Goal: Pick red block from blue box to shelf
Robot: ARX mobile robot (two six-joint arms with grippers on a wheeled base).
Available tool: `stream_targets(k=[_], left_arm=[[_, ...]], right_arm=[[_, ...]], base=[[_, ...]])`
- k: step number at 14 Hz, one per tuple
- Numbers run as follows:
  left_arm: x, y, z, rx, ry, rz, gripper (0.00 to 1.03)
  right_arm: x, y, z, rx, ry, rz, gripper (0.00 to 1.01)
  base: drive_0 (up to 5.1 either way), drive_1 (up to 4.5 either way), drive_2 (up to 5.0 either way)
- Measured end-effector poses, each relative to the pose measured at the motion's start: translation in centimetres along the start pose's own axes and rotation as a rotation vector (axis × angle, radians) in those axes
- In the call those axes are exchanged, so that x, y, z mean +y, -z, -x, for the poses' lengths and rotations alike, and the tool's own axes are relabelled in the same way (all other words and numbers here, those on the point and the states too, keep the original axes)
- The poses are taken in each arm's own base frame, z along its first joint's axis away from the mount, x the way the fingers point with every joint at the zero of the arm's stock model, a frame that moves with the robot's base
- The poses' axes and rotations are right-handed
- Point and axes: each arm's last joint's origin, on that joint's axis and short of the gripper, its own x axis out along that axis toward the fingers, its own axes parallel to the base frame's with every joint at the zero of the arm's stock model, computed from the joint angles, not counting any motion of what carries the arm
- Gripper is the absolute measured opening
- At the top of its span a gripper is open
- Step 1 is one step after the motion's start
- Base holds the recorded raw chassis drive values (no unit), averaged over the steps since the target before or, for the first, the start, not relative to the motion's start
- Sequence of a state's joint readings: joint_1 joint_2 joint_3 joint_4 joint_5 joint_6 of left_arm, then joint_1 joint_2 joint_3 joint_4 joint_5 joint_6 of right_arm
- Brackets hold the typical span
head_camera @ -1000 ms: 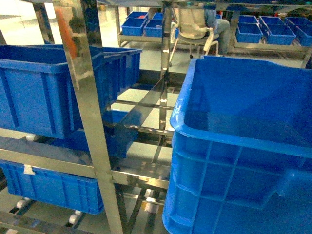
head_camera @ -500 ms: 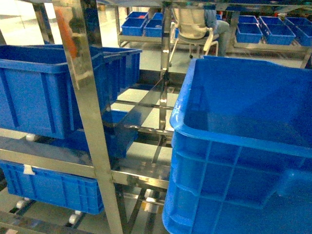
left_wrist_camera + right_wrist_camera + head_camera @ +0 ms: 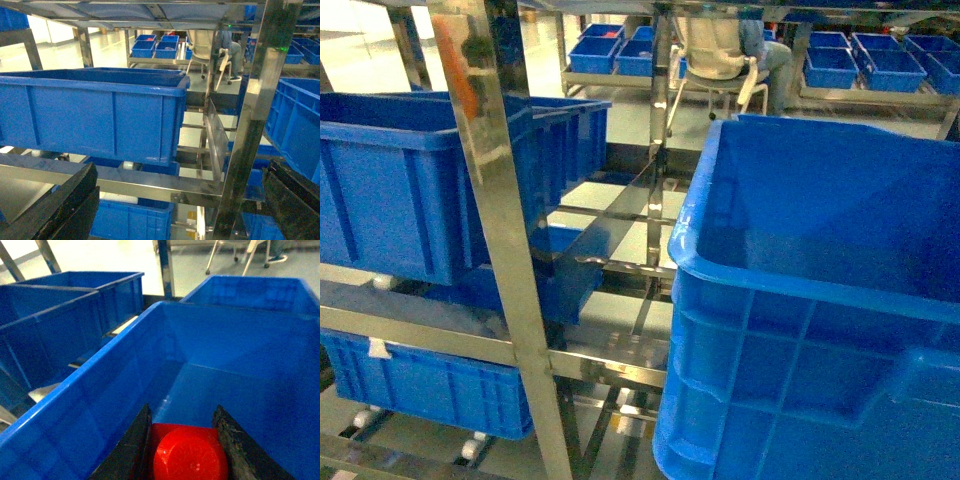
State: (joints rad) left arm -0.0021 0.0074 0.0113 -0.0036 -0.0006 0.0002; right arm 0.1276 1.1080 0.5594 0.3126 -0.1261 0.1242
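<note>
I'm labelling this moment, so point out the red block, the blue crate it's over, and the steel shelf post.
red block (image 3: 190,457), right wrist view, on its round stud.
blue crate (image 3: 100,372), right wrist view, on its left rim.
shelf post (image 3: 505,250), head view, on the near upright.

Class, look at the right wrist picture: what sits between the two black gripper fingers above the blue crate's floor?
The red block, stud facing the camera, sits between the right gripper's fingers inside the blue crate. Only the right wrist view shows this.

Glossy red block (image 3: 189,456); smooth plastic blue box (image 3: 100,385); shiny steel shelf (image 3: 500,220).
</note>
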Motion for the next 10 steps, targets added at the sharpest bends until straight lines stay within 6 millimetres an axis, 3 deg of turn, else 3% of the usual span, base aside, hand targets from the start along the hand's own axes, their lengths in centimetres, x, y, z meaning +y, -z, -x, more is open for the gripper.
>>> stream_targets(k=[4,10], left_arm=[[0.0,0.0,0.0,0.000,0.000,0.000,0.98],[0.0,0.0,0.0,0.000,0.000,0.000,0.98]], right_arm=[[0.6,1.2,-2.6,0.053,0.048,0.011,0.28],[-0.9,2.5,-3.5,0.090,0.124,0.044,0.28]], base=[[0.0,4.25,-4.2],[0.0,0.00,0.0]])
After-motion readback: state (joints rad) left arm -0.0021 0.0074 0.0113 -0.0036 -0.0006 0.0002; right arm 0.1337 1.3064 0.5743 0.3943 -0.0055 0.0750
